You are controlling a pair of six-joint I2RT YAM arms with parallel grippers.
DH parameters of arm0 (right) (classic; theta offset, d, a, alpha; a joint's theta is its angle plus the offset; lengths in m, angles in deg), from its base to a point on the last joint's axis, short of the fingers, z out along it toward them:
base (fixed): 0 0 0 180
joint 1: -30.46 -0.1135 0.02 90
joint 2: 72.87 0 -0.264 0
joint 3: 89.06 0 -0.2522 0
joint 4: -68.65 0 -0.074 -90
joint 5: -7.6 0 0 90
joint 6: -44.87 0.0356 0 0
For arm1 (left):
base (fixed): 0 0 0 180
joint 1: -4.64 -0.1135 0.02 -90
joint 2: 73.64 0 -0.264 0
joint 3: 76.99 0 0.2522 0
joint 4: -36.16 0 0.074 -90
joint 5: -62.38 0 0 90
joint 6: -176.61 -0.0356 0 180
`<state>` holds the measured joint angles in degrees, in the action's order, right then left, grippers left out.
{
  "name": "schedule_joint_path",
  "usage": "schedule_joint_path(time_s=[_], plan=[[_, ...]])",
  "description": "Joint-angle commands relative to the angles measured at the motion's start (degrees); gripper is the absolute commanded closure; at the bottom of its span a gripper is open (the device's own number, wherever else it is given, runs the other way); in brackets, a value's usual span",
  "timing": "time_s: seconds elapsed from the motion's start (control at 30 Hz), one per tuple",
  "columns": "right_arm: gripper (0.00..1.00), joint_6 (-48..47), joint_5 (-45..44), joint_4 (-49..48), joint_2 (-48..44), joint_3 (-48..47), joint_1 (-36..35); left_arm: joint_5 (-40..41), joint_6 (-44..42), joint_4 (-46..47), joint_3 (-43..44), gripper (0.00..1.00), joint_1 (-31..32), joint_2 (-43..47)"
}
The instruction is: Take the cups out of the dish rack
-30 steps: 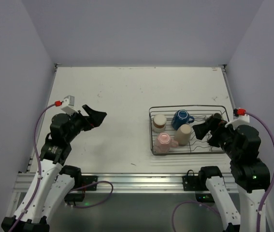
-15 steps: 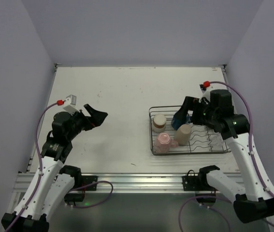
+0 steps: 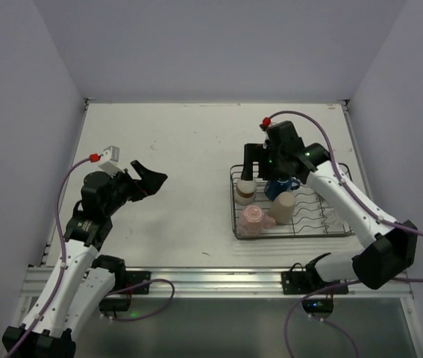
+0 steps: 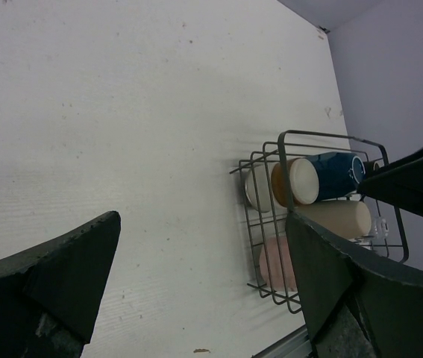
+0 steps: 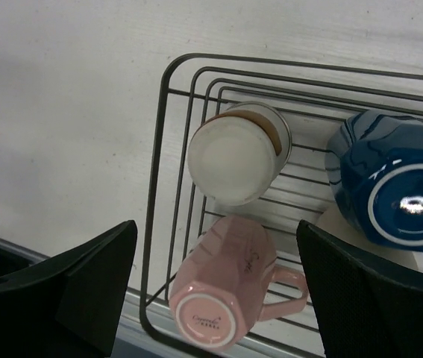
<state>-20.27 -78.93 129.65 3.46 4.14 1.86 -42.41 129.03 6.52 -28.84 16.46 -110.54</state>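
Now, your left gripper [image 3: 146,174] hangs wide open over the table [image 3: 181,142], well left of the dish rack [image 5: 152,194]. In the rack, the pink cup [image 5: 226,291] and beige cup [image 3: 283,207] sit nearest you, with the cream cup [image 5: 233,153] and blue cup [image 5: 390,186] behind. Your right gripper [image 5: 216,224] spreads wide above the cream one.

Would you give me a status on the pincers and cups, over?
Left pincer open, empty, away from dish rack. Right pincer open above cream cup, pink cup. Blue cup, beige cup also racked. Nothing blocking.
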Motion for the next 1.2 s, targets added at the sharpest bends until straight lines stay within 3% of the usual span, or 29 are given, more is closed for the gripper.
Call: schedule_joint_path(time_s=[0.0, 0.47, 1.17], plan=[[0.11, 0.5, -4.9, -2.1, 4.2, -3.1, -1.1, -1.9, -0.4, 1.4, 1.2, 0.04, 0.3, -0.2], [0.11, -0.3, -9.2, -4.2, 15.8, -6.4, -3.6, -2.5, -0.4, 1.6, 0.9, 0.04, 0.4, -0.4], [0.12, 1.9, -13.0, -6.7, 16.6, -0.5, -6.4, -3.0, -0.8, 2.0, -0.1, 0.04, 0.3, -1.3]])
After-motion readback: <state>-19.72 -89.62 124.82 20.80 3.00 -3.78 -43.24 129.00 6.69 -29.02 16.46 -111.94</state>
